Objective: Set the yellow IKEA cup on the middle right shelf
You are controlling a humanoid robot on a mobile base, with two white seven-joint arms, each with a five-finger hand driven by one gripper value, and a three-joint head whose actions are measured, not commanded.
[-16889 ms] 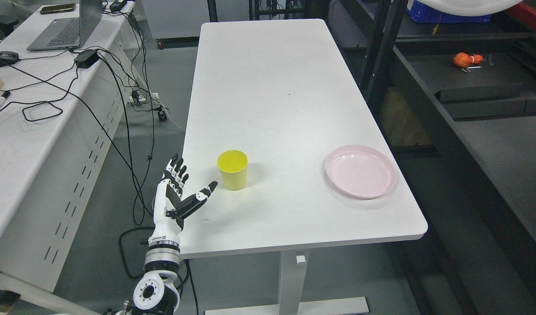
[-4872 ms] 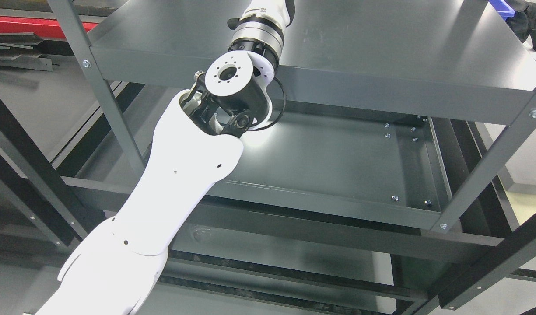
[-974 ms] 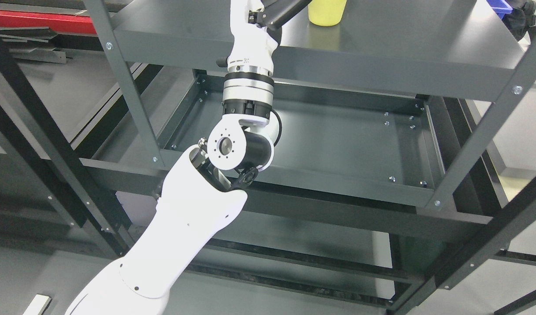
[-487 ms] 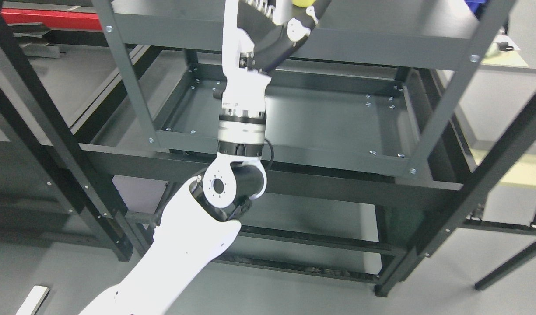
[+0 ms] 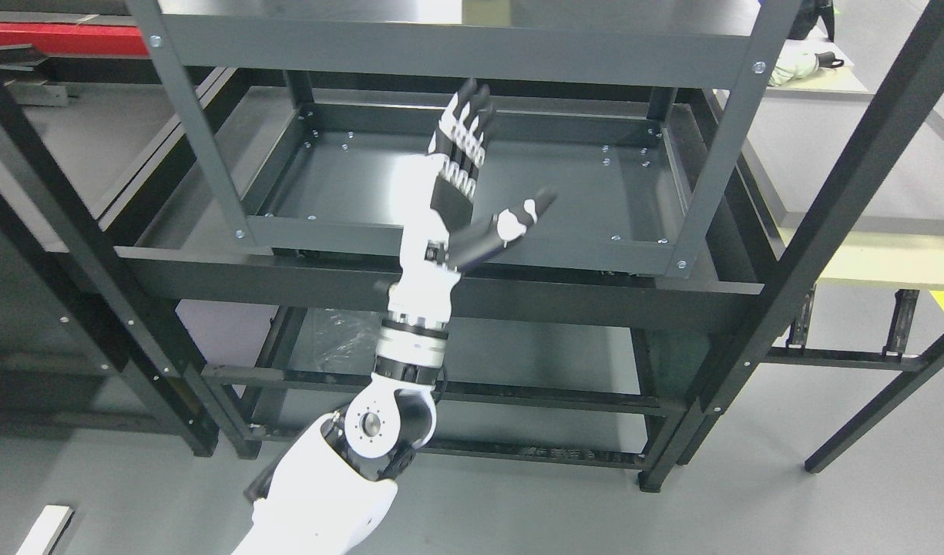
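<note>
Left hand (image 5: 460, 193) empty, fingers spread

The left arm (image 5: 325, 497) has a smooth, glossy white forearm shell. A black elbow-like joint carries a round silver disc ringed with small bolts. Above it sits a banded silver and black wrist collar. The left hand (image 5: 460, 200) is white-backed, with black segmented fingers (image 5: 465, 131) marked by white knuckle patches.

The upper shelf (image 5: 456, 46) is cut off by the top edge of the frame, so only its front rim and a strip of its surface show. The left arm (image 5: 317, 501) runs out at the bottom edge.
</note>
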